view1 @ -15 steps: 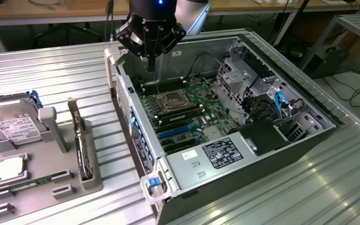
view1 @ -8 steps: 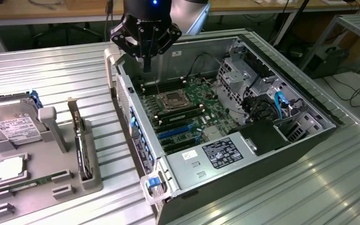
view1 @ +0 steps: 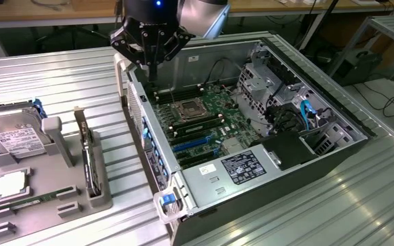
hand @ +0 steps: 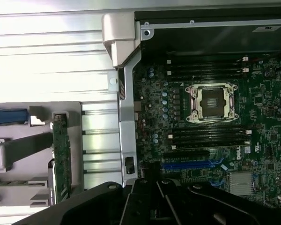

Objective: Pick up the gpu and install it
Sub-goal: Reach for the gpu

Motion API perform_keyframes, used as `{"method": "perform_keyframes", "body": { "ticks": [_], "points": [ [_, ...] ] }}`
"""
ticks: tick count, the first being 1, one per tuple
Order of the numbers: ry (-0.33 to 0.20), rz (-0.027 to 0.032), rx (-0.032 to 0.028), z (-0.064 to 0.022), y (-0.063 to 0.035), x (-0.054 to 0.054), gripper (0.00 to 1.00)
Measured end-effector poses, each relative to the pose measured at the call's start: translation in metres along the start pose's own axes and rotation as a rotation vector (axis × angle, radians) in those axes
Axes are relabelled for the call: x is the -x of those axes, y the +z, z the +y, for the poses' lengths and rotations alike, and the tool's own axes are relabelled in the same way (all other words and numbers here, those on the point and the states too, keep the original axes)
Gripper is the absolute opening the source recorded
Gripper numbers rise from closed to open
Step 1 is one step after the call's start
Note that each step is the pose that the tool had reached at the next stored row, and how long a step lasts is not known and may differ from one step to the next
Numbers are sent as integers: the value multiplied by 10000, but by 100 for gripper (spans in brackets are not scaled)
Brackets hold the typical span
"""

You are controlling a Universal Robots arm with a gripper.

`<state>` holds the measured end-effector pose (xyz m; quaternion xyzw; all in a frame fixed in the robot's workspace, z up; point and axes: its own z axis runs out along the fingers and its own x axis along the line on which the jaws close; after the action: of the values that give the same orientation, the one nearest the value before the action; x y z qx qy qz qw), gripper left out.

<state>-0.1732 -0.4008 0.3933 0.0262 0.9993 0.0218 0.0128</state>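
Arm pose: comes down from the upper edge of the exterior view, wrist aimed straight down, gripper (view1: 152, 72) poised above the open computer case (view1: 183, 205), over its wall on the exterior view's left, near the far corner.
Fingers (view1: 152, 62): clenched together into one narrow tip, grasping nothing.
gpu (view1: 87, 154): stands on edge in a slot of the grey holder (view1: 53, 210) on the ribbed desk (view1: 60, 82), to the exterior view's left of the case, well apart from the gripper, untouched.
Exterior view: takes in the whole layout. Hard drive (view1: 18, 139) with a white label rests in the same holder, further to the exterior view's left. Green memory stick (view1: 36, 197) lies in the holder's near part. Power supply (view1: 241, 166) with a printed label sits at the near end of the case.
Wrist view: looks straight down past the dark finger linkages (hand: 150, 201). The gpu (hand: 62, 154) appears edge-on as a thin green board in the holder. The case's grey corner handle (hand: 119, 35) lies between holder and motherboard (hand: 267, 140). Open processor socket (hand: 211, 102) sits between rows of memory slots, with a blue expansion slot (hand: 192, 165) close to the linkages.
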Motion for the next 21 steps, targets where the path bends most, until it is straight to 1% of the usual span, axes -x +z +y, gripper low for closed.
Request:
{"method": "perform_keyframes", "body": {
  "ticks": [21],
  "points": [
    [-140, 5, 4, -24, -6, -238, 11]
  ]
}}
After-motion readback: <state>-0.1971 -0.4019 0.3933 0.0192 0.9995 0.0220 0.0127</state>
